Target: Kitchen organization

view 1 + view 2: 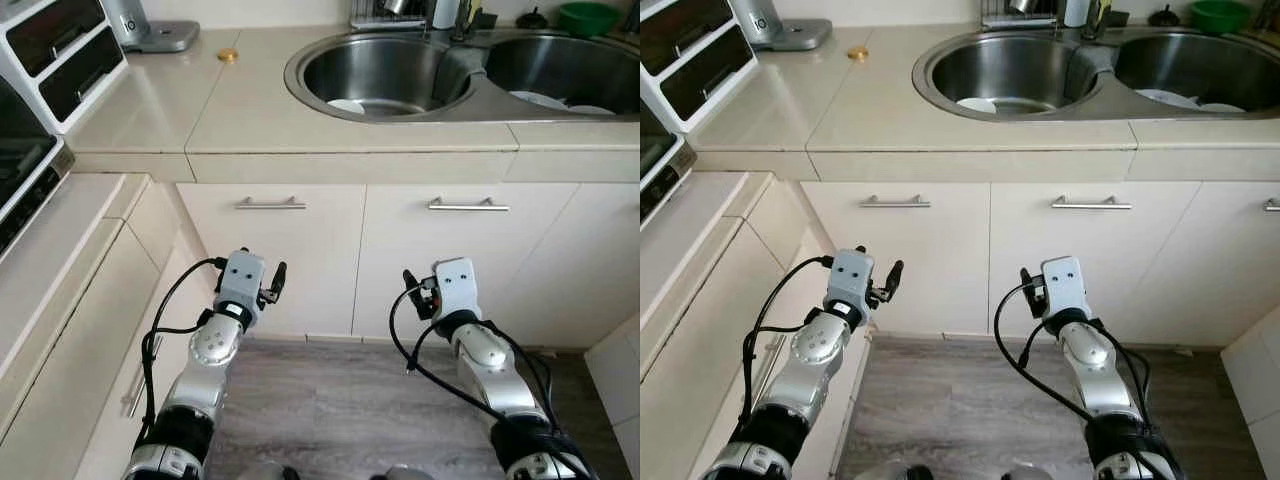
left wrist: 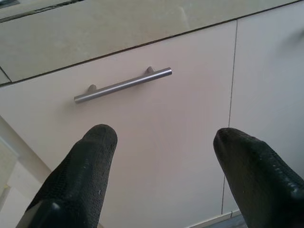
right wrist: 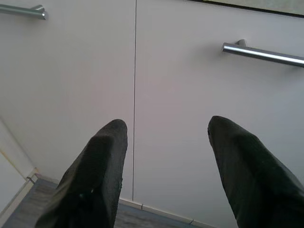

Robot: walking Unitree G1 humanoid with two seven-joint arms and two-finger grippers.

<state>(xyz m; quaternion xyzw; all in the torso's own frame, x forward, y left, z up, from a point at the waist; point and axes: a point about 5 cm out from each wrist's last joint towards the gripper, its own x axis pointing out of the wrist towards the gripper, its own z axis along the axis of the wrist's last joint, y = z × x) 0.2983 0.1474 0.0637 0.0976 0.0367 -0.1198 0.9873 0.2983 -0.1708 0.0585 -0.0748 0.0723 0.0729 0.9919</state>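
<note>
Over at ten o'clock, a white drawer unit [image 1: 60, 50] is sitting on the beige countertop [image 1: 250, 110], with a grey appliance base [image 1: 150, 30] just beside it and a small gold lid [image 1: 228, 55] lying at eleven o'clock. Moving across, the double steel sink [image 1: 470, 85] is holding white dishes [image 1: 350, 104] in both bowls, and a green bowl [image 1: 587, 17] is resting at one o'clock behind it. Below, the left gripper [image 2: 161, 142] is hovering in front of the left cabinet door [image 1: 275, 260], its fingers [image 2: 85, 166] spreading wide and gripping nothing, the door's bar handle [image 2: 123, 85] showing at twelve o'clock beyond them. The right gripper [image 3: 164, 137] is hanging before the seam between the doors, jaws likewise gaping and empty, with the right door's handle [image 3: 263, 53] up at one o'clock. Both are floating above the grey wood floor [image 1: 340, 400], clear of the cabinets.
</note>
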